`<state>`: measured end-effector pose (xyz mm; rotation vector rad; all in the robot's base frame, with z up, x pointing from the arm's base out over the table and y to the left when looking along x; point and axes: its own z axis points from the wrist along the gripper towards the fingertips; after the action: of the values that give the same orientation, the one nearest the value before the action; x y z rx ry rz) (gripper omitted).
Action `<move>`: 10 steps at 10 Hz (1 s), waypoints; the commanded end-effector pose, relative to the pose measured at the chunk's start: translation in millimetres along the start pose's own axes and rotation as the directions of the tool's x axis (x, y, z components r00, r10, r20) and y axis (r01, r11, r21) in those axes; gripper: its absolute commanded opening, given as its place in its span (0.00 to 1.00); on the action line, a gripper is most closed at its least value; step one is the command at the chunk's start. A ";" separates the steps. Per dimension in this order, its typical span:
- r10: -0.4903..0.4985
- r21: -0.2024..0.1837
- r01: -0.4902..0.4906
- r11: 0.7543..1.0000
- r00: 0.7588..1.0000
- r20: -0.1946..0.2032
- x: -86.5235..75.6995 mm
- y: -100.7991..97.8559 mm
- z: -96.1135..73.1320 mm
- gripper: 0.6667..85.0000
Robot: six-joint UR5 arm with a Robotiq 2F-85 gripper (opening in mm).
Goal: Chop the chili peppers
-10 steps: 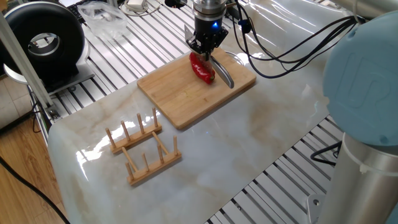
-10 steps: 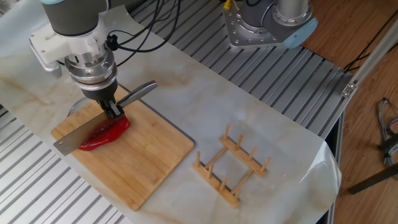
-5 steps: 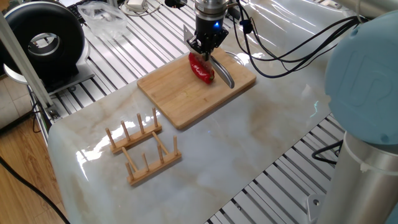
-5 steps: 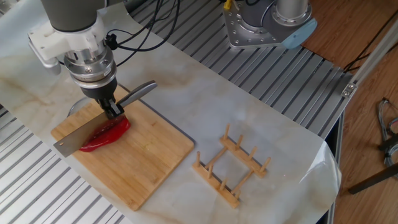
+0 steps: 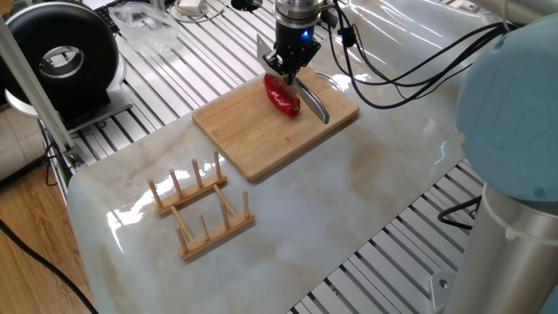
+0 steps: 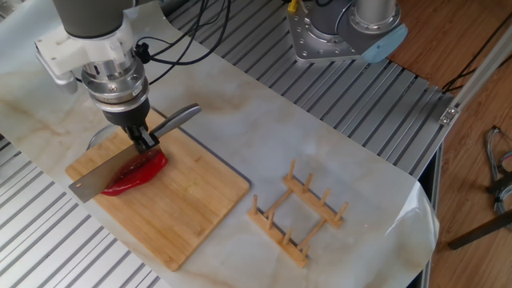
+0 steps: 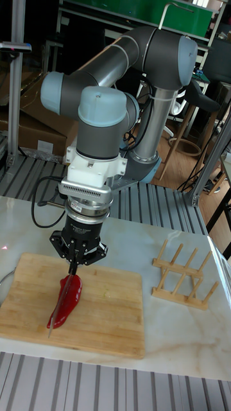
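- On the wooden cutting board point(image 6: 172, 204), the red chili pepper point(image 6: 134, 174) lies near the far end, under the knife point(image 6: 108, 172).
- The fingers point(image 6: 144, 142) are clamped on the knife, just where the blade meets the handle.
- The pepper is smooth and round, so I think it could roll or slide away when the blade pushes down.
- The blade lies along the pepper, not across it, so a cut may split it the long way.
- The knife could tip in the thin grip if it is pushed hard.
- A small wooden rack point(image 6: 298, 214) stands on the table point(image 6: 264, 128), well apart from the board.
- Nothing blocks the knife.
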<state>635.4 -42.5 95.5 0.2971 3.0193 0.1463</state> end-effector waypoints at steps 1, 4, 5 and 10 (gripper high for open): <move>0.006 -0.014 -0.006 1.000 1.000 0.004 -1.4 2.6 -0.3 0.01; 0.003 -0.025 -0.003 1.000 1.000 0.005 -1.9 3.6 -2.6 0.01; 0.003 -0.027 -0.003 1.000 1.000 0.006 -1.9 3.6 -2.4 0.01; 0.000 -0.028 0.001 1.000 0.999 0.034 -7.3 3.8 -0.2 0.01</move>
<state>639.7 -41.4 95.5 0.2881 2.9990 0.1643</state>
